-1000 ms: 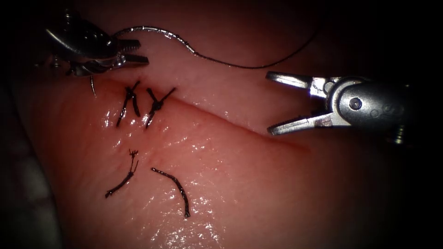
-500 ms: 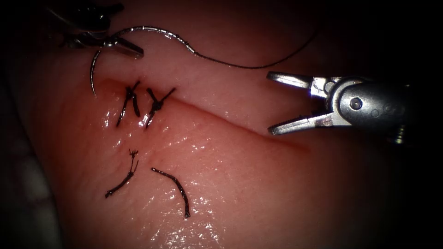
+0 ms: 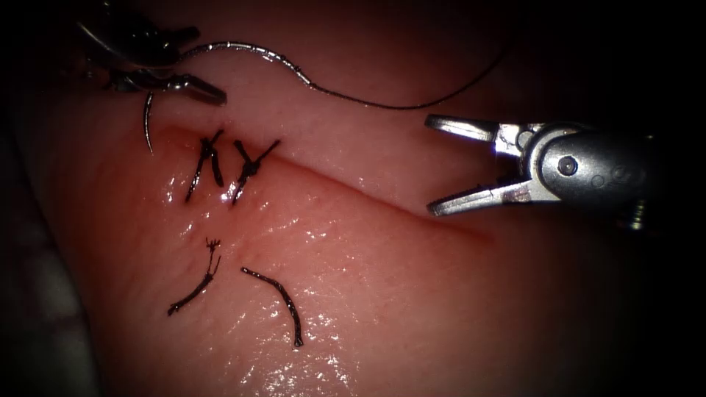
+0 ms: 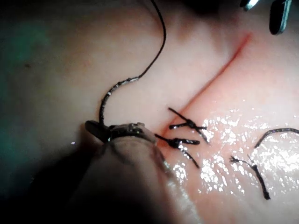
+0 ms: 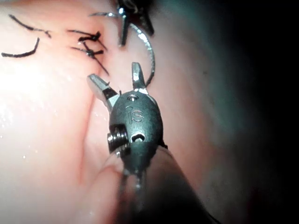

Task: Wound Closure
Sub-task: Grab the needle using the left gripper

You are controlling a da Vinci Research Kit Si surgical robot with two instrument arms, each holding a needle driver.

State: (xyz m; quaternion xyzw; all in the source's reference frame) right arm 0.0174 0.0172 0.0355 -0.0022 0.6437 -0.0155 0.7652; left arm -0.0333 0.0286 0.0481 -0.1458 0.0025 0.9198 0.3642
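Clearly the needle (image 3: 148, 121) lies on the tissue (image 3: 382, 294) at the cut's (image 3: 353, 192) left end, the left tool's jaws open around it; thread (image 3: 382, 105) trails right. Right tool (image 3: 434, 165) gapes wide, holding nothing, over the cut.

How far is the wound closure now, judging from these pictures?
Done: two dark knotted stitches cross the cut's left end. In hand: the left end effector is open at the curved steel needle, out of the pink tissue; the right end effector is open, holding nothing. Left: the unstitched cut running rightward.
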